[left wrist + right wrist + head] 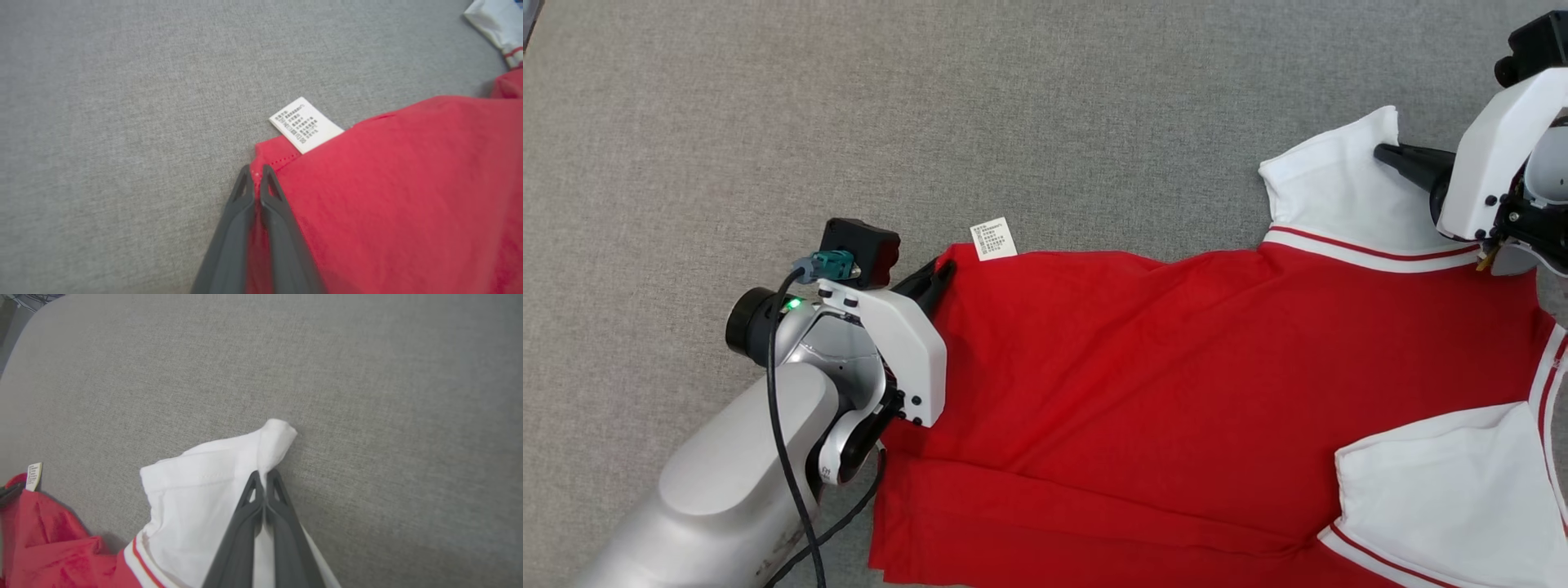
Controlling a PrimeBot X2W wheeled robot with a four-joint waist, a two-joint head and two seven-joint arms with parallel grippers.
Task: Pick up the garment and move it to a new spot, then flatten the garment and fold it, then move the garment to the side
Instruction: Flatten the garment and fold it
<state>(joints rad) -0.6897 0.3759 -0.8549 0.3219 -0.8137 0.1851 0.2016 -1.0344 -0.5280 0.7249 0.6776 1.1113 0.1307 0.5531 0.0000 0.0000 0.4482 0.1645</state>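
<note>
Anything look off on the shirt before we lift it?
Nothing damaged. The white care label pokes out past the red hem corner pinched by the left gripper, and the white sleeve is bunched into a peak at the right gripper.

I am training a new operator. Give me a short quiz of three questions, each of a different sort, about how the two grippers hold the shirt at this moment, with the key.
1. True or false: the left gripper is shut on a red corner of the garment.
2. Which part does the right gripper pinch? A) the white sleeve B) a red pocket C) a button
3. Fill in: the care label lies on the grey surface close to the ___ gripper.

Key: 1 true. 2 A. 3 left.
</note>
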